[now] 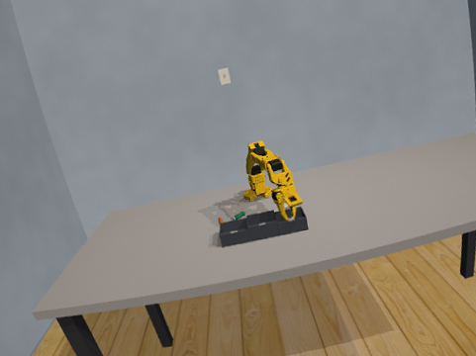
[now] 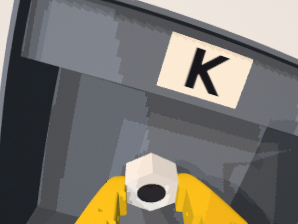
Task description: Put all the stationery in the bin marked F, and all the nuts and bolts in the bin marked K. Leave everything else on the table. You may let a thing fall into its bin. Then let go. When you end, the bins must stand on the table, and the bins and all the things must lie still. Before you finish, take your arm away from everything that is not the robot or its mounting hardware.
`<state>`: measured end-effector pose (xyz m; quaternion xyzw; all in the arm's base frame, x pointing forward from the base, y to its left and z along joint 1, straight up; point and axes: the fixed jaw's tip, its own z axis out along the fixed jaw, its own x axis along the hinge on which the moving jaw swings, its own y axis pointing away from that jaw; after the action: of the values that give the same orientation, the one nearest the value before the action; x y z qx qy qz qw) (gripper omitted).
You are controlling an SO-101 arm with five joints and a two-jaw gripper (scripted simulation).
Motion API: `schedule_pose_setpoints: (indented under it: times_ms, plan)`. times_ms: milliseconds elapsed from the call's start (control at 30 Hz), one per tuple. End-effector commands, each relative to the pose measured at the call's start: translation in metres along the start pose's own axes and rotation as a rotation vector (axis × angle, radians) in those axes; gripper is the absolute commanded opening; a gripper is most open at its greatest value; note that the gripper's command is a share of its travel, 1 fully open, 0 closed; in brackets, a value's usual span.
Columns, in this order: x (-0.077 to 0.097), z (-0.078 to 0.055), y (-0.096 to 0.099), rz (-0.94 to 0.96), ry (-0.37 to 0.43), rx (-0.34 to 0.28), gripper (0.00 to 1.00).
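Observation:
In the wrist view my yellow gripper [image 2: 151,192] is shut on a white hex nut [image 2: 151,180] with a dark hole. It holds the nut inside the dark grey bin whose far wall bears the label K [image 2: 204,70]. In the exterior view the gripper [image 1: 291,214] reaches down into the right-hand compartment of the row of dark bins [image 1: 263,226]. A green item [image 1: 239,215] and a small orange item [image 1: 221,220] lie on the table behind the left end of the bins. The nut is too small to make out in the exterior view.
The arm's base [image 1: 257,192] stands just behind the bins. The bin row has three compartments side by side. The bin walls stand close around the gripper on all sides.

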<state>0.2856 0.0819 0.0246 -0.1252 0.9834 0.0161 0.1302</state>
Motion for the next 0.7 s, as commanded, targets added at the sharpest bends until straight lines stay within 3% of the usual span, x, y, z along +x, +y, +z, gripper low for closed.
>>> schedule_pose_setpoints:
  times_ms: [0,667]
  plan:
    - [-0.0117,-0.0137,0.002,0.002,-0.075,-0.003,0.0]
    - [-0.0106,-0.0084,0.002,0.002,-0.075,-0.003,0.0]
